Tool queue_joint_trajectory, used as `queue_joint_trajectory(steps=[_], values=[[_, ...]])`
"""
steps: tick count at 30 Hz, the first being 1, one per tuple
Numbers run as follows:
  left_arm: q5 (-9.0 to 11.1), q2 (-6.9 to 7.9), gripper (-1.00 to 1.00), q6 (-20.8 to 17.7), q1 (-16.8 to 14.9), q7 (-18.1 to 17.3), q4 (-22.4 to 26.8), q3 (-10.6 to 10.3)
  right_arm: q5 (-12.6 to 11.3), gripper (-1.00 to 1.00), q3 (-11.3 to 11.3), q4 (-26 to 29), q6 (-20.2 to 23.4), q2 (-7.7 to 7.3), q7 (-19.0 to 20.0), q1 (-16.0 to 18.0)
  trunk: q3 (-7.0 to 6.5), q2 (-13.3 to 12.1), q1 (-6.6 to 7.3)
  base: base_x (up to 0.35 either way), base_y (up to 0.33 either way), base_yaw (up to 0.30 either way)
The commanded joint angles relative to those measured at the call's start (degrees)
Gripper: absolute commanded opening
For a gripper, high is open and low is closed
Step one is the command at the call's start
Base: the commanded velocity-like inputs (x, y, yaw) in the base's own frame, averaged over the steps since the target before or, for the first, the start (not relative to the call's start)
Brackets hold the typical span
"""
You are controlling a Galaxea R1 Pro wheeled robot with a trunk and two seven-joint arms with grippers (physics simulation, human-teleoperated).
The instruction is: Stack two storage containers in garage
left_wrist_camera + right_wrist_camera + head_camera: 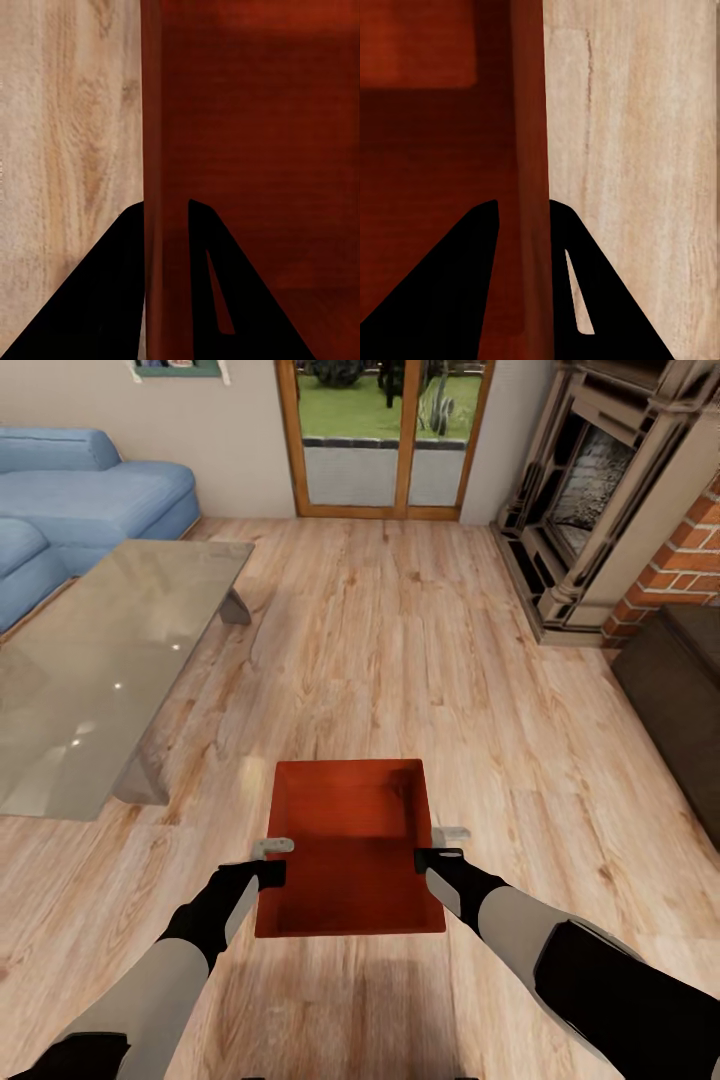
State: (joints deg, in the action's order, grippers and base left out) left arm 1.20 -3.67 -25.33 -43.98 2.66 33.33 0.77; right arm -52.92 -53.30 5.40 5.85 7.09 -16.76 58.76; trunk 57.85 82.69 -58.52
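The left gripper [272, 860] is clamped on the left wall of an orange-red, open-topped rectangular storage container [348, 850]; in the left wrist view its two black fingers [90, 300] straddle that thin wall [154, 150], one outside over the planks and one inside the bin. The right gripper [440, 850] grasps the opposite wall the same way — the right wrist view shows a dark finger [442, 292] inside the container [435, 112] and the other outside, with the wall [531, 150] running between them.

The container sits level between the two arms, straight ahead of the robot, above the light wood plank floor [400, 640] of the living room; a faint shadow lies on the planks just below its near edge. I cannot tell whether it touches the floor.

To the left stands a low glass-topped table [100, 660], and beyond it a blue sofa [90, 500] against the wall. Glazed wooden patio doors [385, 440] are straight ahead — grass shows through them. On the right is a fireplace [590, 500] with red brick [690, 560] beside it.
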Motion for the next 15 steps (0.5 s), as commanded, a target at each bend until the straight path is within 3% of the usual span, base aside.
queue_joint_trajectory(steps=[1,15], values=[[1.3,0.25,-1.00,-0.3,0.0,0.5,-0.1,-0.3,0.4,-1.00,0.0,0.4,-0.9,-0.59,-0.2,0.0,-0.24,-0.4,0.23,0.000,0.000,0.000],[1.3,0.30,-1.00,-0.3,0.0,0.5,-0.2,-0.3,0.4,-1.00,0.0,0.4,-0.8,-0.59,-0.2,0.0,-4.02,-6.0,3.30,0.000,0.000,0.000]])
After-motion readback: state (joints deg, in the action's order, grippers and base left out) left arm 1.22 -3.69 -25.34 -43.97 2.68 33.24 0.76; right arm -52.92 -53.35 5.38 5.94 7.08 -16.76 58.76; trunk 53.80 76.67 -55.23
